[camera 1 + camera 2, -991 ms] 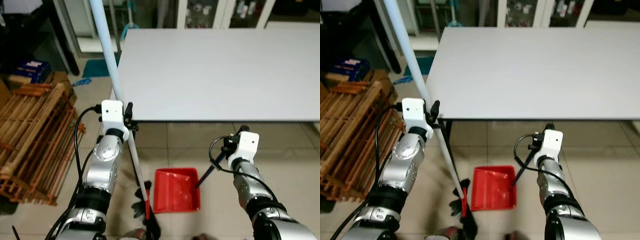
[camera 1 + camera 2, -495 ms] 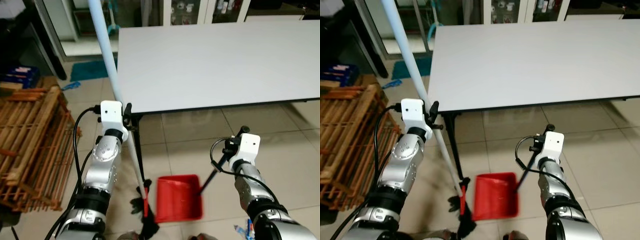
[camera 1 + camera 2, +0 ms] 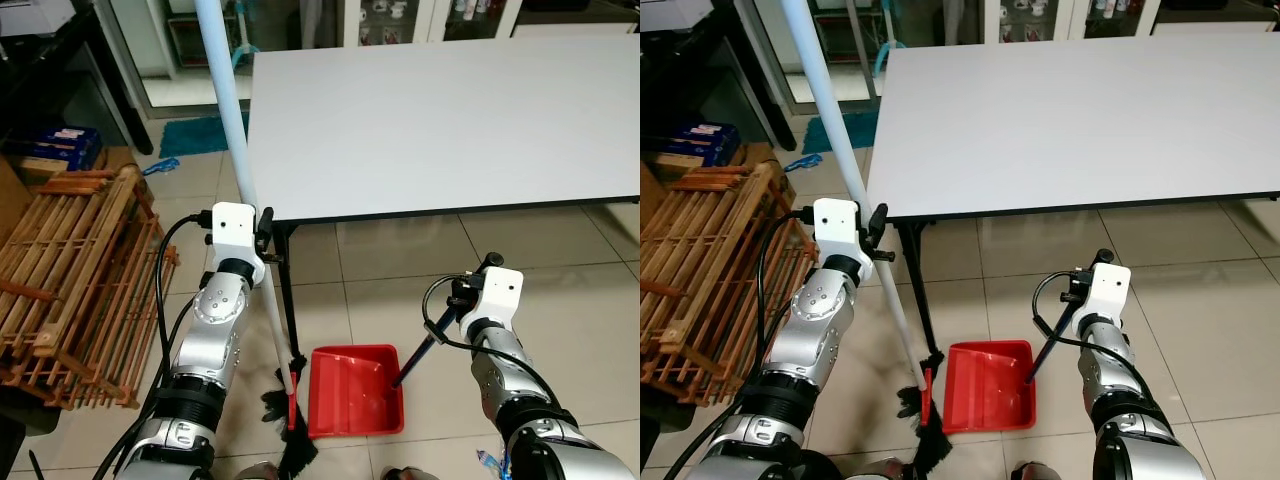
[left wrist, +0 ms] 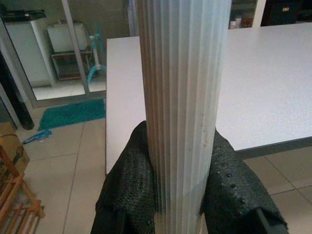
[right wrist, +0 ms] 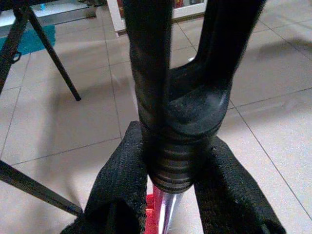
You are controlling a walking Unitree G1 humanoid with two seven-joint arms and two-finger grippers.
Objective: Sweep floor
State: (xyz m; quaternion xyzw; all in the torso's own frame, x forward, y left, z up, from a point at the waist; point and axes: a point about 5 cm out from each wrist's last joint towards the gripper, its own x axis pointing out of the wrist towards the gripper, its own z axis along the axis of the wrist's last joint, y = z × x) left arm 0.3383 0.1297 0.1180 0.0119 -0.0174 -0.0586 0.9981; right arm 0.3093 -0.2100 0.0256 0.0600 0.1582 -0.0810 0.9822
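— Broom [image 3: 262,300] first: where are we holding it?

— We are clamping its pale ribbed pole with the left gripper [image 4: 178,195], both black fingers [image 4: 129,190] pressing against the pole's sides. The pole is leaning up past the corner of the white table [image 3: 450,110], and its dark bristles [image 3: 290,445] are resting on the tiled floor [image 3: 560,250] just beside the dustpan [image 3: 355,392].

— And the right side?

— We are pinching the dustpan's black handle [image 5: 168,112] with the right gripper [image 5: 170,195], fingers closed tight around its ribbed grip. The red pan is lying flat on the tiles in front of the table's edge, between our two arms, near the black table leg [image 3: 287,300].

— Anything else around us?

— We are seeing a wooden slatted rack [image 3: 70,270] to our left and a teal mat [image 3: 200,133] farther back.
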